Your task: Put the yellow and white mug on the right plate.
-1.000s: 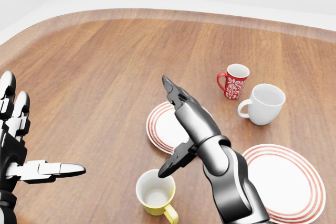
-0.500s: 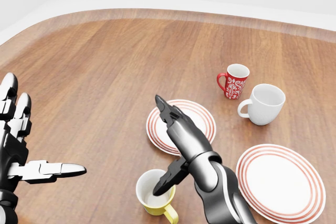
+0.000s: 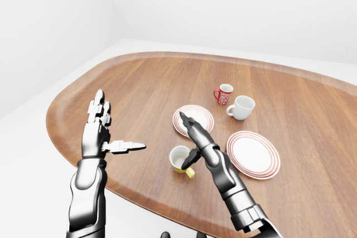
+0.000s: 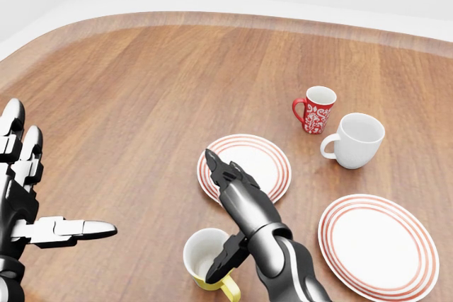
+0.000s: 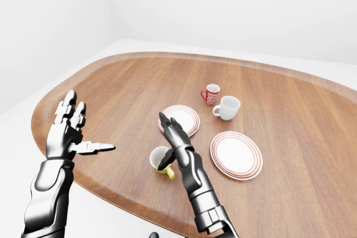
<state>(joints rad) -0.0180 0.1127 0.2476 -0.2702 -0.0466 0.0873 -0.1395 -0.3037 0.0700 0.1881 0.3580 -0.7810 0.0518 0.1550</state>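
Observation:
The yellow and white mug (image 4: 204, 258) stands upright near the bottom edge of the head view, its yellow handle (image 4: 231, 288) pointing down-right. My right hand (image 4: 221, 221) is open right beside it. The thumb dips over the mug's right rim, and the fingers stretch up-left over the left plate (image 4: 255, 157). The fingers are not closed round the mug. The right plate (image 4: 382, 249), white with red rings, lies bare at the lower right. My left hand (image 4: 53, 182) hovers open at the far left, well away from the mug.
A red patterned mug (image 4: 316, 109) and a plain white mug (image 4: 355, 139) stand above the right plate. The oval wooden table (image 4: 141, 97) curves away at the top and left, with white floor beyond its edge.
My right hand has slid down and left, its fingers still over the left plate, bringing its thumb lower over the mug. The left hand and all dishes stay put.

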